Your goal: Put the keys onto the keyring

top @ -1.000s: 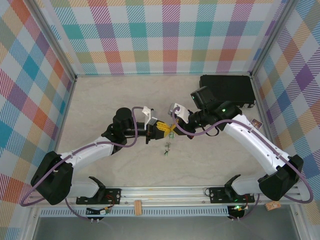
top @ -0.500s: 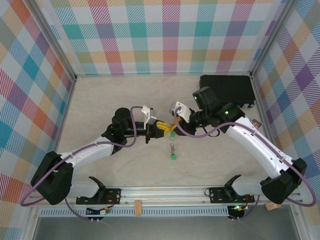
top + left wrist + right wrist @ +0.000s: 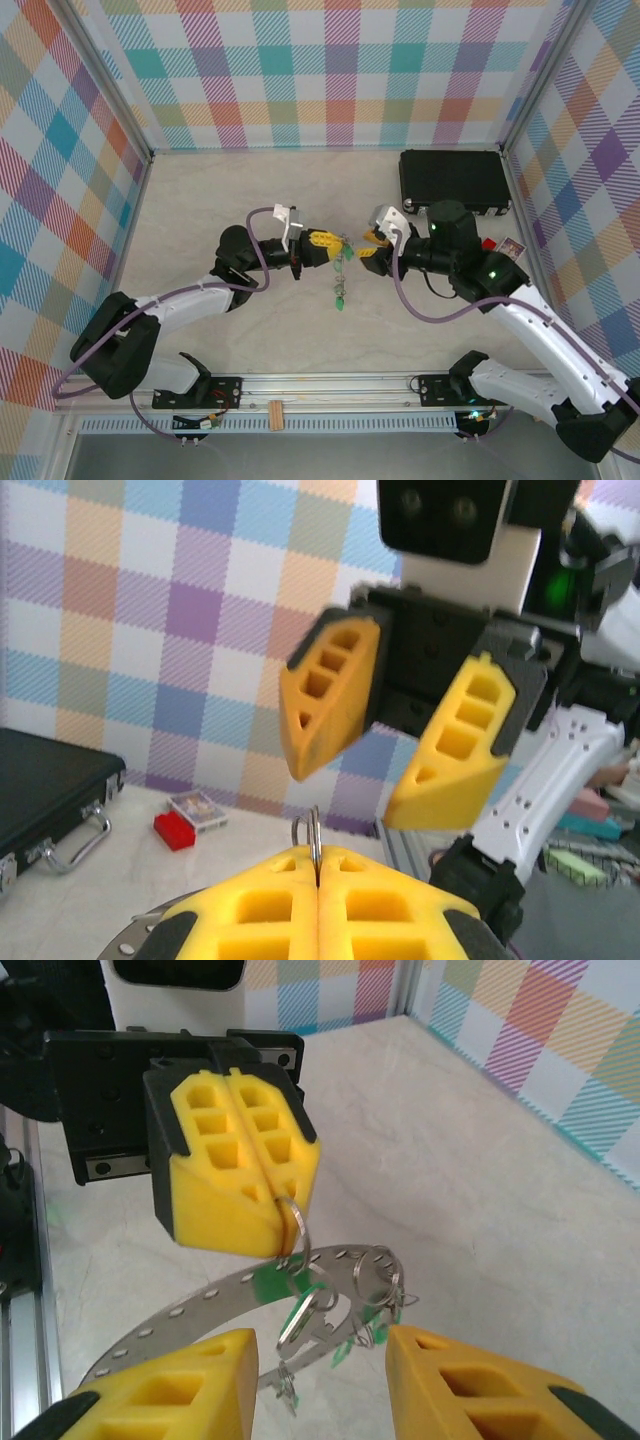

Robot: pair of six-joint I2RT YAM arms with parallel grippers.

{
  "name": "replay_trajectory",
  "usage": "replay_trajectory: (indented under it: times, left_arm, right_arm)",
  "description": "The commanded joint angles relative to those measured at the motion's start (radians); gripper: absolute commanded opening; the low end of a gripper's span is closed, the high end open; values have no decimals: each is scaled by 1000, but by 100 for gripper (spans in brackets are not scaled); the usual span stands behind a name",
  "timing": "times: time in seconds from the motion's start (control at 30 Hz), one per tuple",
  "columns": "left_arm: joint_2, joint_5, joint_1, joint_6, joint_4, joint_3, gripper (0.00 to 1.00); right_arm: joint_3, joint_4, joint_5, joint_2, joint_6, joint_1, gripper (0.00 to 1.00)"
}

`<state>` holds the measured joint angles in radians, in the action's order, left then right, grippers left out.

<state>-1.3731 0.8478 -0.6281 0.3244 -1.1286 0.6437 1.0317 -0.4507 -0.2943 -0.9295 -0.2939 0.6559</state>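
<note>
Left gripper (image 3: pixel 334 246), jaws pressed together, faces right gripper (image 3: pixel 369 248), jaws parted; both arms reach inward.

The held part of the small ring (image 3: pixel 293 1222) is hidden between the left gripper's (image 3: pixel 262 1188) pressed-together pads. The keyring (image 3: pixel 200 1303) is cut off behind the right gripper's (image 3: pixel 320 1345) fingers. From above, the keys (image 3: pixel 341 296) are too small to be counted.

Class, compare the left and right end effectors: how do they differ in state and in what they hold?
The left end effector is shut; the right end effector is open. The left pinches a small wire loop just above the grey keyring; the right holds nothing. Both have yellow fingers and face each other.
</note>
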Motion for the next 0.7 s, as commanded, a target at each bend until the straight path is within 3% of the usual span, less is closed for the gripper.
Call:
replay_trajectory:
  times: [0.0,0.23,0.67]
  left_arm:
    - [0,-62,-16,94,-197,6,0]
    - [9,-192,-64,67,-204,13,0]
    - [13,-210,-80,90,-203,39,0]
  right_arm:
    - [-58,172,7,32,69,7,38]
    - [-150,345,-16,85,144,12,39]
    - [-171,397,0,78,134,37,36]
